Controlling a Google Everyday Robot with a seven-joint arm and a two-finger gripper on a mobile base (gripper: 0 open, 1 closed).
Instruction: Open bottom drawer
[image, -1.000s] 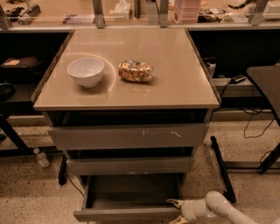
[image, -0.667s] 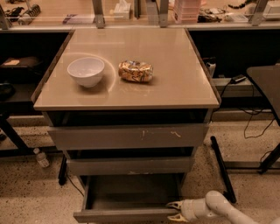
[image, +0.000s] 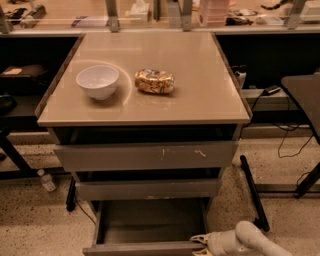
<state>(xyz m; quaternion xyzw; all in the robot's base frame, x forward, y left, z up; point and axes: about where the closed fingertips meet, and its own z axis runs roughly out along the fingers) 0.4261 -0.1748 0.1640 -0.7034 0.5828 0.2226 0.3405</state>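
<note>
The bottom drawer stands pulled out at the foot of the cabinet, its shallow grey box interior in plain sight and its plain front along the bottom edge of the view. My gripper is at the right end of that front, at its top edge, with the white arm coming in from the lower right. Above it are the mid-width grey front and the widest grey front with pale scratches, both pushed in.
A white bowl and a crumpled snack bag lie on the tan cabinet top. A small bottle stands on the floor at left. A black frame leg and cables are at right.
The gripper has barely moved at the drawer's front edge. The drawer stays pulled out about as far as before.
</note>
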